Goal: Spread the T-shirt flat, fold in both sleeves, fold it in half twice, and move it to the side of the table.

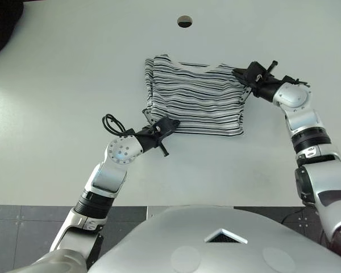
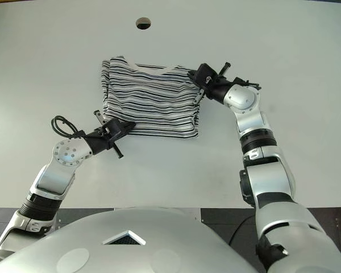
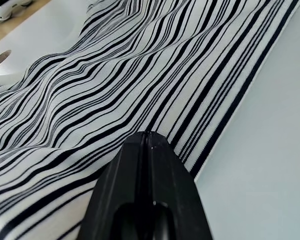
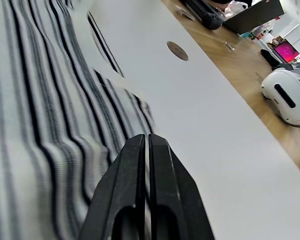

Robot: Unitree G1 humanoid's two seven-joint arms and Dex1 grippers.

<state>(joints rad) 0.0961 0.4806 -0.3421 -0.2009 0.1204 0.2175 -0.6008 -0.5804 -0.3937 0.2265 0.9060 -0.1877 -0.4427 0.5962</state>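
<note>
Left pincer and right pincer closed at T-shirt edges, grip hidden

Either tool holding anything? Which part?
Cannot tell if cloth is pinched. Left tool shut at T-shirt near-left hem corner, right tool shut at far-right shoulder.

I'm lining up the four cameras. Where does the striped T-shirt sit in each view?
Left eye view: T-shirt, upper centre, between the arms.
Right eye view: upper centre, shifted slightly left.
Left wrist view: beneath and beyond the left gripper.
Right wrist view: beside and beyond the right gripper.
Shared landmark: the round hole in the table, beyond the collar.
</note>
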